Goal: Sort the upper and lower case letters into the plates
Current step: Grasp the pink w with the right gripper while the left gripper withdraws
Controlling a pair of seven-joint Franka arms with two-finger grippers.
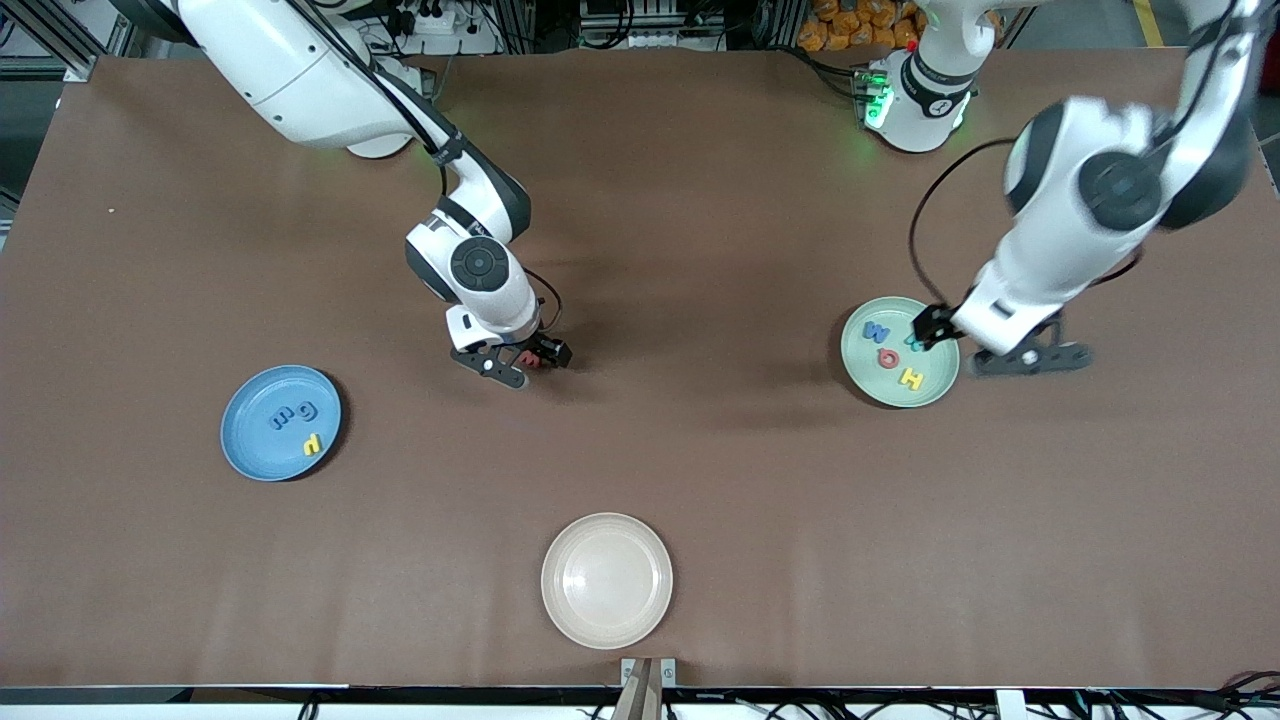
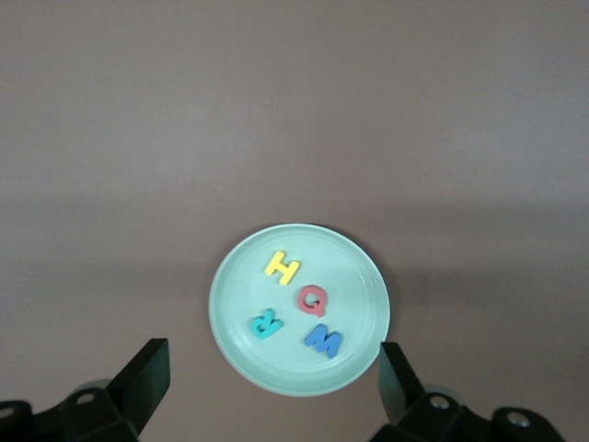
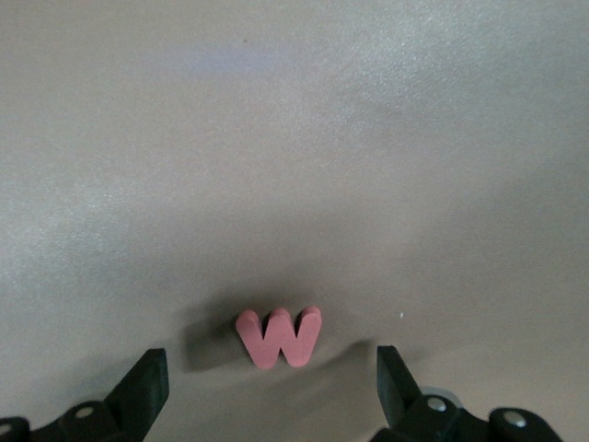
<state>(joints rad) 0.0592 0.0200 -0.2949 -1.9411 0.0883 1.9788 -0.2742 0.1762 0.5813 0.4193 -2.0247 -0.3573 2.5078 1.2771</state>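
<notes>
From where I stand, the sorting looks almost finished. The pale mint green round plate [image 1: 899,352] toward the left arm's end of the table already carries four capitals: a yellow H [image 2: 282,268], a salmon red Q [image 2: 312,298], a teal R [image 2: 267,323] and a blue M [image 2: 323,342], all lying flat and apart from one another inside the rim. The mid blue round plate [image 1: 281,422] toward the right arm's end holds three small letters: two blue ones [image 1: 293,414] side by side and a yellow one [image 1: 313,444] just beside them, nearer the front camera. That makes seven of eight put away, so I judge that one letter is left.

That last piece is the salmon red chunky w [image 3: 279,337], lying on the bare brown table surface [image 1: 700,250], well apart from both plates. The right gripper [image 1: 508,359] is low over it, fingers spread wide with nothing between them; in the right wrist view the letter sits between the two black fingertips [image 3: 147,382], closer to the camera-side of the gap than fully between the pads, and touching neither. It reads as lower case by its size, I think, so it should go to the blue plate.

The left gripper [image 1: 925,332] hangs above the green plate, its fingers also wide apart and empty, the four capitals directly beneath the gap. That arm is on the move. A cream-white round plate [image 1: 607,580] sits unused near the front edge.
</notes>
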